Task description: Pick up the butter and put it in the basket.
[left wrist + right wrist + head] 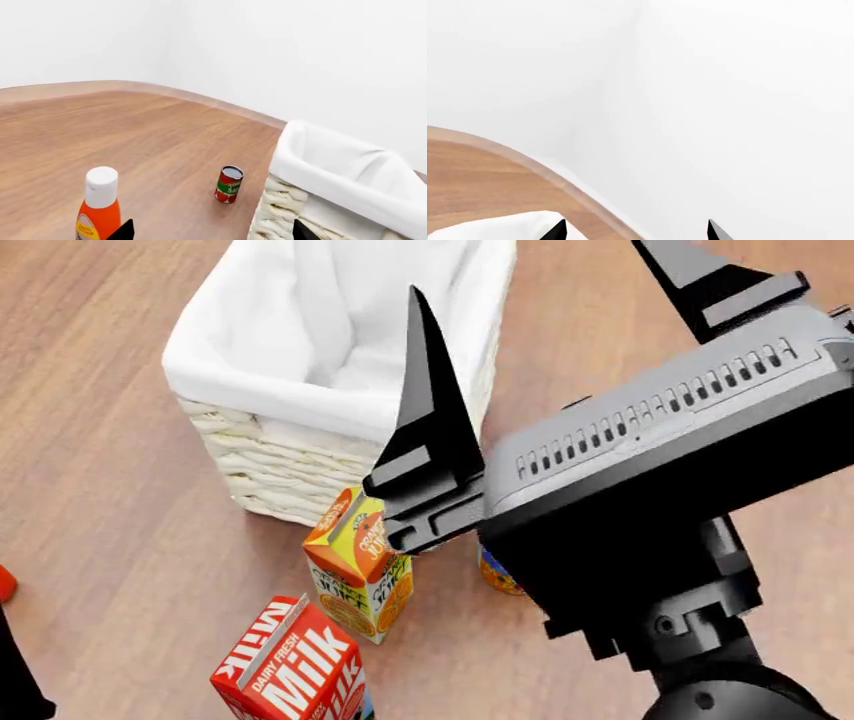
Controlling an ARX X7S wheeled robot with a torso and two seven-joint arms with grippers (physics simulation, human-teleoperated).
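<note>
Basket (287,465) lies beneath the right arm's spread fingers (430,390)

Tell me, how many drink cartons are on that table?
2. The juice carton stands just in front of the basket; the milk carton lies nearer the robot. The big black arm could hide more.

Basket (347,170), tomato can (229,184), orange bottle (100,207)
</note>
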